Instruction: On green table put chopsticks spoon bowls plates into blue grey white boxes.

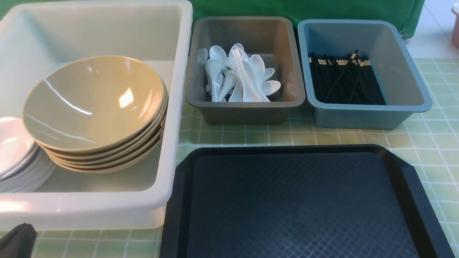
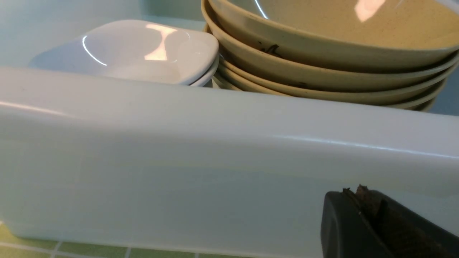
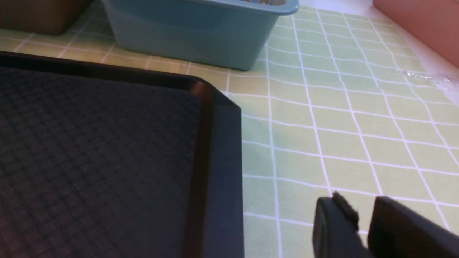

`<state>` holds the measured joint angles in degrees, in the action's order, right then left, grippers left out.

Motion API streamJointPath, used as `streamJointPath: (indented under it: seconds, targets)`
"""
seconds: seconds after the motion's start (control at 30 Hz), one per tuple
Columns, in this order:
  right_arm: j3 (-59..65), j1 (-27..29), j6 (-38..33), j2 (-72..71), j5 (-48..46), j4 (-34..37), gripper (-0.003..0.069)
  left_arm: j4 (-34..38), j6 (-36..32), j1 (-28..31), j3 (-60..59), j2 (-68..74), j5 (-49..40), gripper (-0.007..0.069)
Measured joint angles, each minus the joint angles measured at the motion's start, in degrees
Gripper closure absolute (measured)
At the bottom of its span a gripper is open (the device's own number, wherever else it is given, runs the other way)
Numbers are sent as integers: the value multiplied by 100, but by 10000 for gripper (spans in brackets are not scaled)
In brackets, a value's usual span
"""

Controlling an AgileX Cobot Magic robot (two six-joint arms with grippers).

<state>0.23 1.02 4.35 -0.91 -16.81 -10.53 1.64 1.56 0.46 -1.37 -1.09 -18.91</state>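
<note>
Because every visible utensil and dish lies boxed, sorting appears complete; next, hold both arms clear.
White box (image 1: 173, 107): contains tan bowls (image 1: 95, 104) beside white dishes (image 1: 16, 150).
Black tray (image 1: 287, 200): bare in its visible part.
Blue box (image 1: 365, 120): contains chopsticks (image 1: 344, 80).
Grey box (image 1: 245, 114): contains spoons (image 1: 244, 77).
Left gripper (image 2: 355, 190): fingertips together, nothing held.
Right gripper (image 3: 362, 200): fingertips slightly apart, unloaded.

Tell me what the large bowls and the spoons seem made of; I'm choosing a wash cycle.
Large bowls: perhaps glazed ceramic or melamine, glossy tan, with sharp highlights.

Spoons: probably ceramic or plastic, smooth glossy white, with bright reflections.
</note>
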Motion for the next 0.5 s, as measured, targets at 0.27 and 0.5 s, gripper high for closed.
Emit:
streamJointPath:
  seconds: [0.27, 0.5]
  targets:
    - [0, 0, 0, 0, 0, 0, 487, 0, 0, 0, 0, 0, 0, 626]
    - [0, 0, 0, 0, 0, 0, 486, 0, 0, 0, 0, 0, 0, 626]
